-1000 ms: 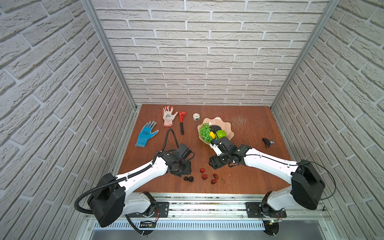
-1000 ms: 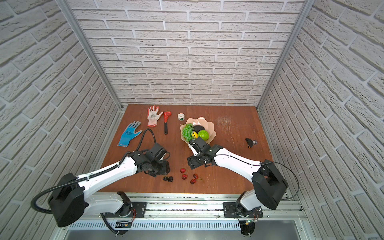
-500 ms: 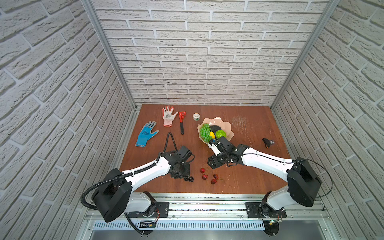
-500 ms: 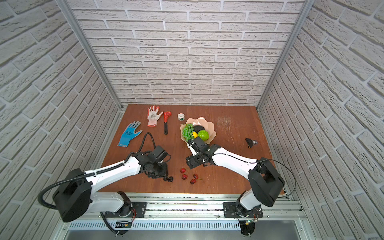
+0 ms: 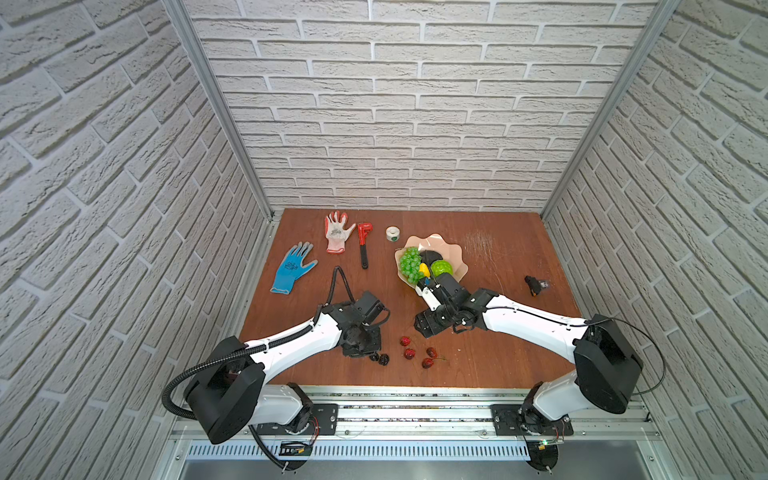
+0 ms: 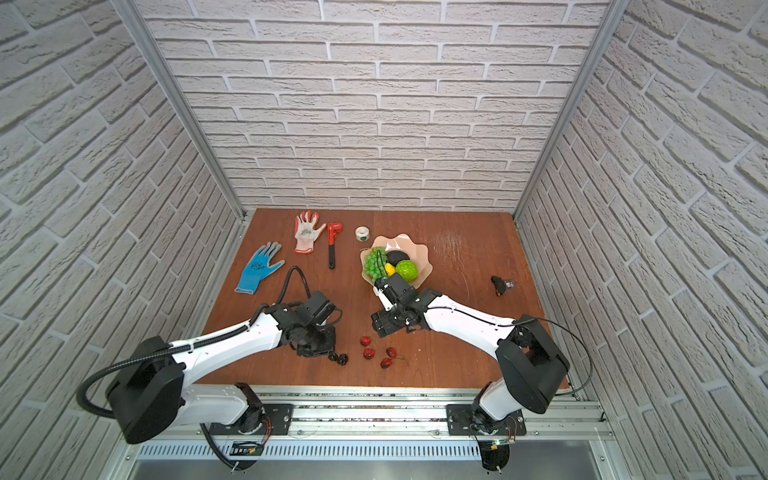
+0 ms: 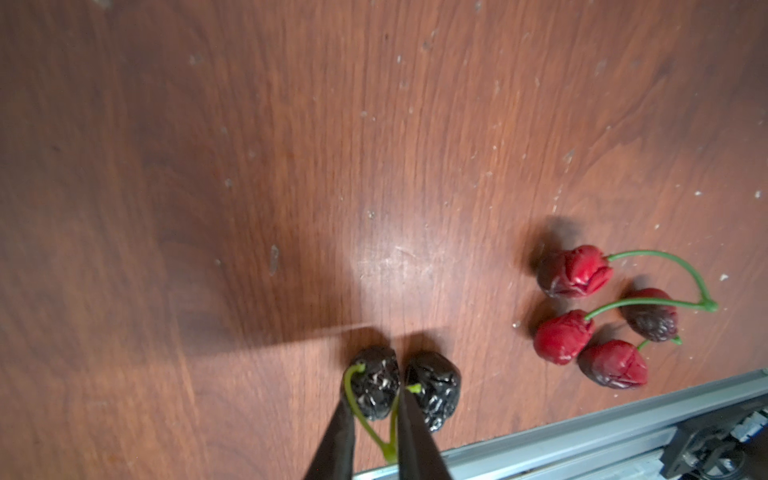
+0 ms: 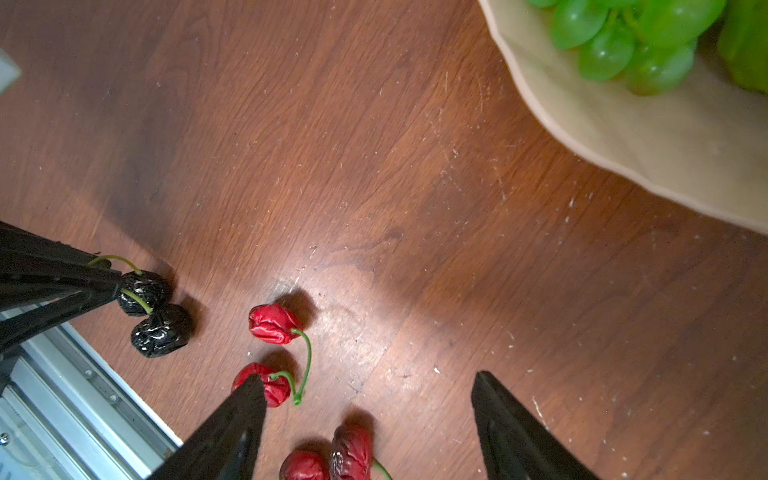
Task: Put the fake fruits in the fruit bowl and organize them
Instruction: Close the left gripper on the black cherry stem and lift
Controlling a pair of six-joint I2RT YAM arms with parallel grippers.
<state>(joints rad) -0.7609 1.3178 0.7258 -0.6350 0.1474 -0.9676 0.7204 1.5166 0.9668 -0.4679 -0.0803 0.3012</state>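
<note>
Two blackberries [image 7: 434, 388] on a green forked stem lie near the table's front edge. My left gripper [image 7: 374, 392] is down at them, its fingers [image 7: 409, 419] closing on either side of the stem. In a top view the left gripper [image 5: 371, 354] covers little of them. Several dark-red berries [image 5: 409, 353] lie just to their right. My right gripper [image 8: 368, 378] hangs open above those red berries [image 8: 351, 451], holding nothing. The peach-pink fruit bowl [image 5: 453, 253] behind holds green grapes [image 5: 409, 262], an avocado [image 5: 432, 254], a lemon [image 5: 424, 270] and a bumpy green ball [image 5: 441, 268].
A red pipe wrench [image 5: 363, 245], a white tape roll [image 5: 392, 233], a blue glove [image 5: 293, 268] and a white-red glove [image 5: 338, 230] lie at the back left. A small black object [image 5: 534, 286] sits at the right. The metal rail [image 7: 582, 428] runs along the front edge.
My left gripper has narrowed from half open around the blackberries' stem. The right arm has hardly moved and stays open.
</note>
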